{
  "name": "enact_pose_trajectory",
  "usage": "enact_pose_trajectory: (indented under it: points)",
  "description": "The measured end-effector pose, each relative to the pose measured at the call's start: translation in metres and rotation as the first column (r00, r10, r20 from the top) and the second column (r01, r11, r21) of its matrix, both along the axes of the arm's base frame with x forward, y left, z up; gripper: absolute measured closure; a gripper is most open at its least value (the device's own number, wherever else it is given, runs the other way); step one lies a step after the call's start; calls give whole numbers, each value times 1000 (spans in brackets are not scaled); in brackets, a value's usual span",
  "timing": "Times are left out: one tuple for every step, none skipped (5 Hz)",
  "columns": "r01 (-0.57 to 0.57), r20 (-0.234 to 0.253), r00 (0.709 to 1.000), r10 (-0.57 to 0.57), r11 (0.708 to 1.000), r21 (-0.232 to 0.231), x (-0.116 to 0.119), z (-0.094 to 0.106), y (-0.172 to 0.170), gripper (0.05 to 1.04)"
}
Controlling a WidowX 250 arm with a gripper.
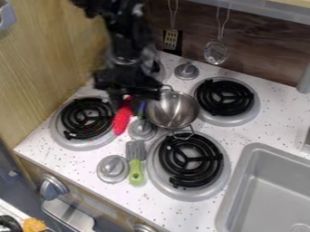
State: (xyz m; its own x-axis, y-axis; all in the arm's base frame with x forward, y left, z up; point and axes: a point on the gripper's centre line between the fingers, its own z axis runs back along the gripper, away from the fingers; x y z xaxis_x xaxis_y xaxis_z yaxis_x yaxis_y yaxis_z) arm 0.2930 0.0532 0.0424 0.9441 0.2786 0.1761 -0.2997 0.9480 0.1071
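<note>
Step in hand, as judged from the position: close work at the red object (122, 118), with the jaws (128, 97) directly above its upper end. Jaw opening: cannot be told. Grip: cannot be confirmed; the object's top meets the dark underside of the jaws, and contact alone would look much the same. The next move calls for a verified hold on the red object, or a settled release if one exists, with side clearance from the metal pot (173, 110), whose rim lies just beside the jaws toward the sink (263, 181).

The red object is long and narrow, tapered at its lower end, with a bumpy-looking surface; its material is uncertain. It slants below the jaws beside the left burner (86, 118), a black ribbed coil in a round metal pan. The pot is a shiny, rounded bowl with looped wire handles; being smooth and curved, it would probably slide or tip if knocked.

Forward of the jaws, toward the front edge of the speckled white worktop (79, 158), stand a domed grey knob (142, 129) and a spatula (135, 159) with a flat slotted blade and a smooth, rounded green handle.
</note>
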Motion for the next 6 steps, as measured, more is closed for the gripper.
enact_pose_trajectory:
  points:
    - [79,1,997,-79,997,-4,19,0,-27,735]
    - [131,-27,991,-132,991,-26,24,-5,-50,735]
    - [199,-17,980,-199,980,-26,20,-18,-75,735]
    - [258,-95,960,-262,965,-52,15,-27,-84,735]
    - [293,-108,948,-299,954,-67,11,-27,-96,735]
    - [295,-84,950,-300,953,-76,13,-27,-102,735]
